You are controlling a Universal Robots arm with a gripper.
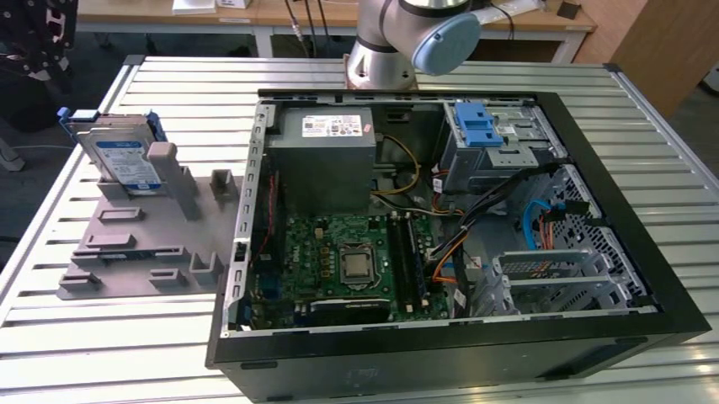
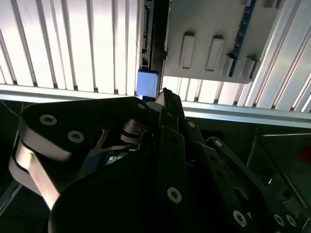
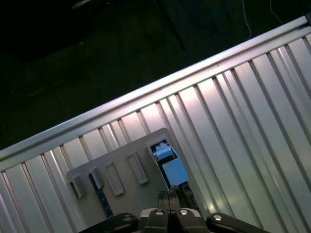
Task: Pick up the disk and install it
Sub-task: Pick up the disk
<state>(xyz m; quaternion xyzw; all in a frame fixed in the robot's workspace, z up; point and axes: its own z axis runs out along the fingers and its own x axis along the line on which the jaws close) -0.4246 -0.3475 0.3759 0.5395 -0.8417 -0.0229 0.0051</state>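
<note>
The disk point(image 1: 118, 156) stands on edge in a grey holder plate point(image 1: 135, 244) at the exterior view's left, its blue-and-white label facing forward and a blue bracket around it. In both wrist views I look down on it from well above: its blue bracket end point(image 3: 170, 165) point(image 2: 147, 82) shows just past my fingertips. My gripper point(image 3: 169, 195) point(image 2: 165, 93) hangs high over the holder plate point(image 3: 121, 170), its fingers closed together with nothing between them.
An open computer case point(image 1: 242, 252) lies to the right of the holder on the slatted metal table point(image 1: 168, 76). Inside are a power supply point(image 1: 326, 160), a silver drive cage with a blue latch point(image 1: 483, 126), a motherboard point(image 1: 337, 261), cables and a lower metal bay point(image 1: 556, 278).
</note>
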